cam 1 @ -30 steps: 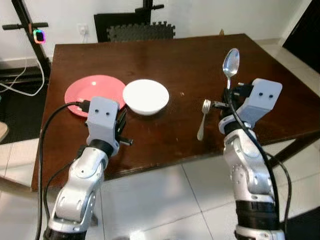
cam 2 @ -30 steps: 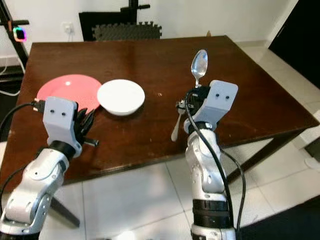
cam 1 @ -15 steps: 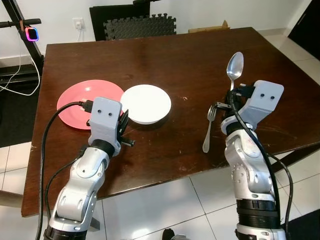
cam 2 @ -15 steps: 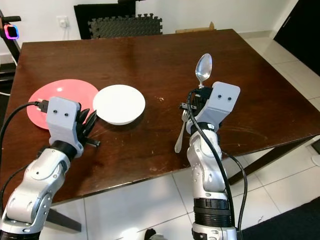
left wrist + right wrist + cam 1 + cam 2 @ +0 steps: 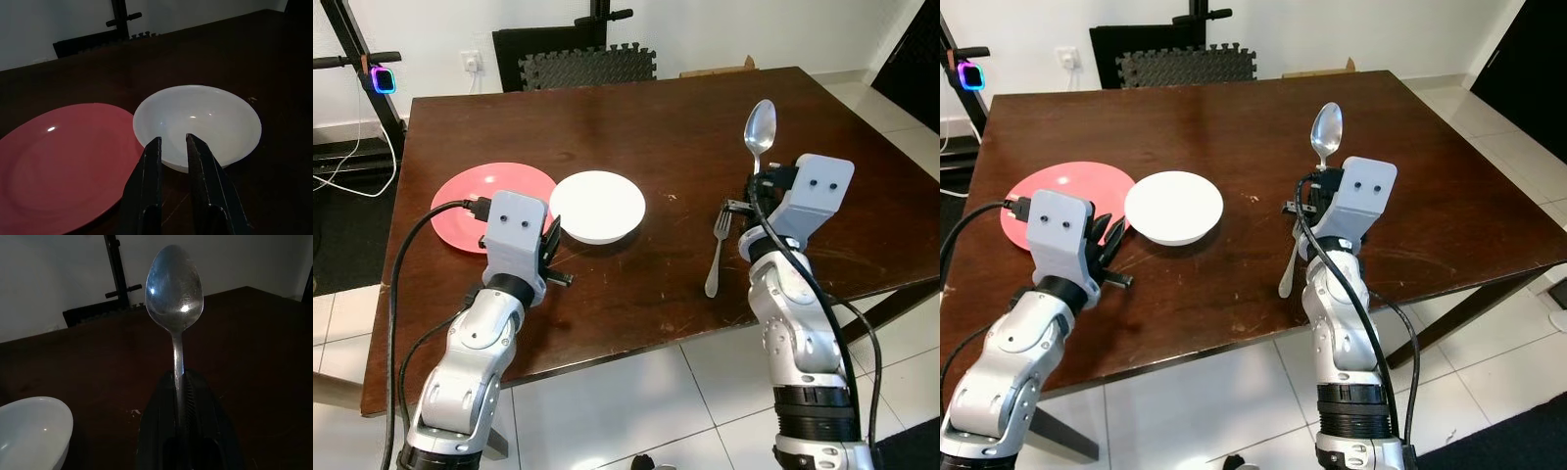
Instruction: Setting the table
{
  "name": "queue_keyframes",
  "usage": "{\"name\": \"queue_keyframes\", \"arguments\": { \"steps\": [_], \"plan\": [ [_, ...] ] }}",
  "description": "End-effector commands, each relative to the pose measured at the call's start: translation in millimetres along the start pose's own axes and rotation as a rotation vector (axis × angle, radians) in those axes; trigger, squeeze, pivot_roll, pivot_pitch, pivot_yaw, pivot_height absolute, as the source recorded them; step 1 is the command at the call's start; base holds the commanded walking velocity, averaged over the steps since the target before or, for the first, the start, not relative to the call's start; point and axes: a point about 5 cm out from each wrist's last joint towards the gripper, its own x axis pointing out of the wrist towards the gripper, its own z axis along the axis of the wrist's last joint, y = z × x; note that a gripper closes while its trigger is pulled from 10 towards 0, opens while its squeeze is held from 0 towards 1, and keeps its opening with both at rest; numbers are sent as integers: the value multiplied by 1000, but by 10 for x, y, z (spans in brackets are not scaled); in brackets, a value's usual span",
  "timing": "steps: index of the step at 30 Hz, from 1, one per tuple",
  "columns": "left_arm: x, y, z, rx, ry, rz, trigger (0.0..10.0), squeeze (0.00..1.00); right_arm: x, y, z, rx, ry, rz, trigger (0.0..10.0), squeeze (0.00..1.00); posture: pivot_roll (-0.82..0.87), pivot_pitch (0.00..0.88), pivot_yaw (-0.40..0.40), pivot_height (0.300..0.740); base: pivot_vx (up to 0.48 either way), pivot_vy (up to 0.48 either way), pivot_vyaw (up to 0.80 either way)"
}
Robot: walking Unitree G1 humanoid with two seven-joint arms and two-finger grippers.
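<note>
A pink plate (image 5: 470, 208) and a white bowl (image 5: 598, 206) sit side by side on the left of the dark wooden table (image 5: 636, 117). A fork (image 5: 715, 257) lies on the table right of the middle, tines pointing away from me. My right gripper (image 5: 759, 184) is shut on the handle of a silver spoon (image 5: 760, 125), which it holds upright above the fork's far end; the spoon's bowl (image 5: 174, 289) is well lit. My left gripper (image 5: 171, 139) hovers just in front of the white bowl (image 5: 200, 125), its fingers a narrow gap apart, with nothing between them.
A black stand (image 5: 597, 29) and dark foam mats (image 5: 578, 64) are against the wall behind the table. A device with a glowing light (image 5: 380, 78) and cables stands at the far left. White tiled floor (image 5: 656, 392) lies in front of the table's near edge.
The whole view has shifted a little as the camera moved. Both arms keep their poses; the spoon stays upright in the right gripper.
</note>
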Motion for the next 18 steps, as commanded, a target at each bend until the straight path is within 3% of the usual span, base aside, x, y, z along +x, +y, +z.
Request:
{"name": "queue_keyframes", "arguments": {
  "steps": [1,18],
  "plan": [
    [-18,52,-81,11,39,24,10000,0,31,-21,-1,-6,9,-3,10000,0,91,129,13,740,0,0,0],
    [26,56,-80,10,47,38,10000,0,3,23,-41,0,19,13,10000,0,85,120,18,740,0,0,0]
  ]
}}
